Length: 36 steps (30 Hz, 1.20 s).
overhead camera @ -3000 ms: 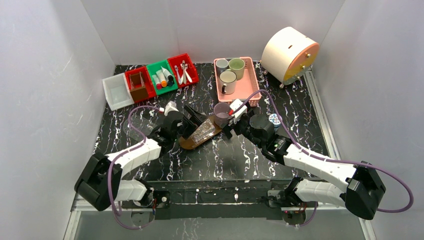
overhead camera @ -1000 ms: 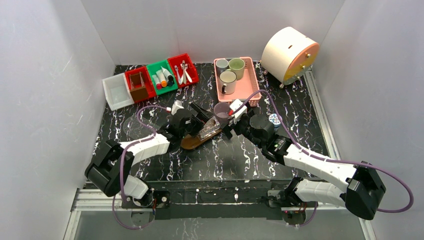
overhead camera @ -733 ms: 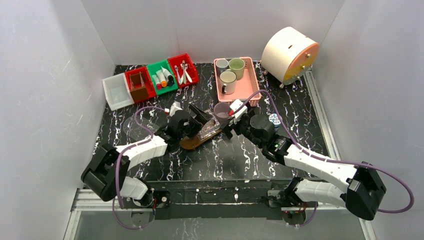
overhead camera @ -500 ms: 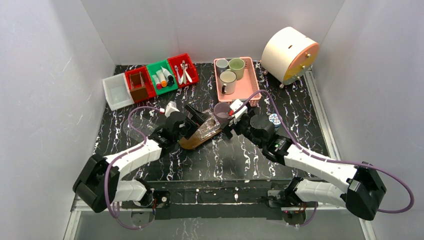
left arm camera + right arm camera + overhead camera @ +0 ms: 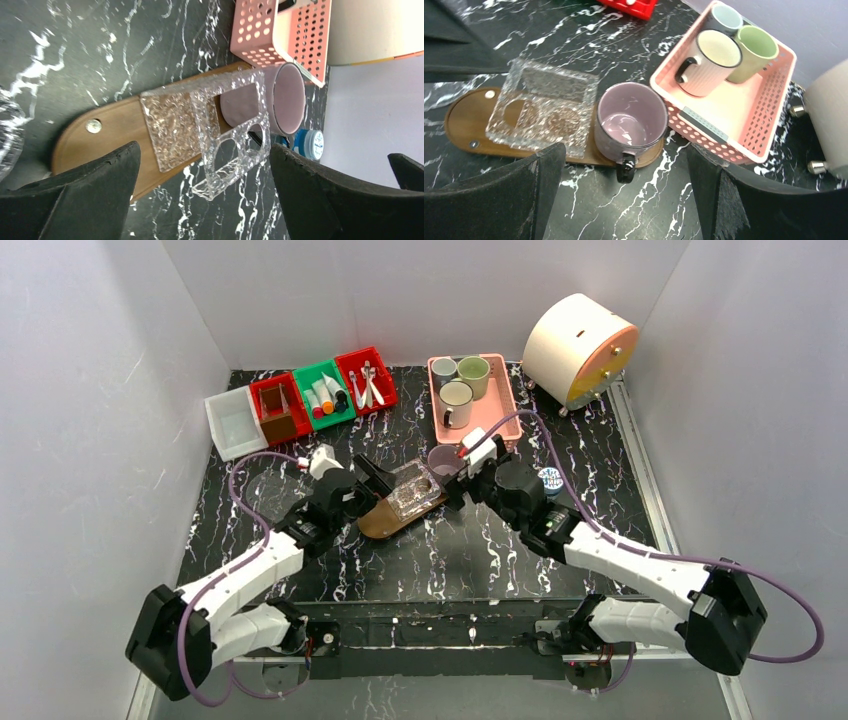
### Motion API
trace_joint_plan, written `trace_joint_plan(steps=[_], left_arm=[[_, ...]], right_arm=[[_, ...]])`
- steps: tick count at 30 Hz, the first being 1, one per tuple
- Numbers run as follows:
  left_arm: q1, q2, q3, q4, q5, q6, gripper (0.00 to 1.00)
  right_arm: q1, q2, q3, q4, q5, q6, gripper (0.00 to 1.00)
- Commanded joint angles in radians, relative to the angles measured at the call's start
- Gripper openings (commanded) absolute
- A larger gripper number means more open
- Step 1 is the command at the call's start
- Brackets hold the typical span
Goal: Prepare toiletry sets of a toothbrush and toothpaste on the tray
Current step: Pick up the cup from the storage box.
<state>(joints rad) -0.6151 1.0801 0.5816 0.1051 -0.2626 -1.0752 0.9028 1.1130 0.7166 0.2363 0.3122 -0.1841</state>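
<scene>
tray (image 5: 378,521) sits mid surface (image 5: 480,552), one clear holed holder (image 5: 415,488) and one lilac mug (image 5: 441,458) on it, side by side. left gripper (image 5: 204,150) and right gripper (image 5: 624,150) both hang wide open, empty. i'd send left to the bins (image 5: 232,422) and pinch a toothbrush (image 5: 368,385) mid-handle, lifting straight up. counts: one tray, one pink basket (image 5: 492,418), four bins, three mugs (image 5: 456,400) in the basket; tubes (image 5: 325,395) too small to count.

A black table (image 5: 430,560) veined with white marbling carries everything. A bare, pale-grey left wall (image 5: 90,440), far wall (image 5: 420,290) and right wall (image 5: 760,420) close it in under soft, even light. A metal rail (image 5: 640,470) runs along the table's right edge.
</scene>
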Motion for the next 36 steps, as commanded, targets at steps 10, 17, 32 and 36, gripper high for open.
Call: trace_joint_plan(steps=[10, 17, 32, 36], left_arm=[[0.1, -0.148, 0.204, -0.287, -0.17, 0.339, 0.98], [0.119, -0.151, 0.346, -0.388, -0.199, 0.55, 0.98], [0.134, -0.211, 0.333, -0.372, -0.217, 0.834, 0.98], [0.135, -0.233, 0.305, -0.373, -0.218, 0.851, 0.98]], right_arm=[[-0.291, 0.309, 0.47, -0.369, 0.025, 0.389, 0.99], [-0.441, 0.536, 0.728, -0.554, -0.063, 0.583, 0.99], [-0.495, 0.941, 1.162, -0.675, -0.039, 0.646, 0.92], [-0.496, 1.006, 1.246, -0.668, -0.029, 0.665, 0.83]])
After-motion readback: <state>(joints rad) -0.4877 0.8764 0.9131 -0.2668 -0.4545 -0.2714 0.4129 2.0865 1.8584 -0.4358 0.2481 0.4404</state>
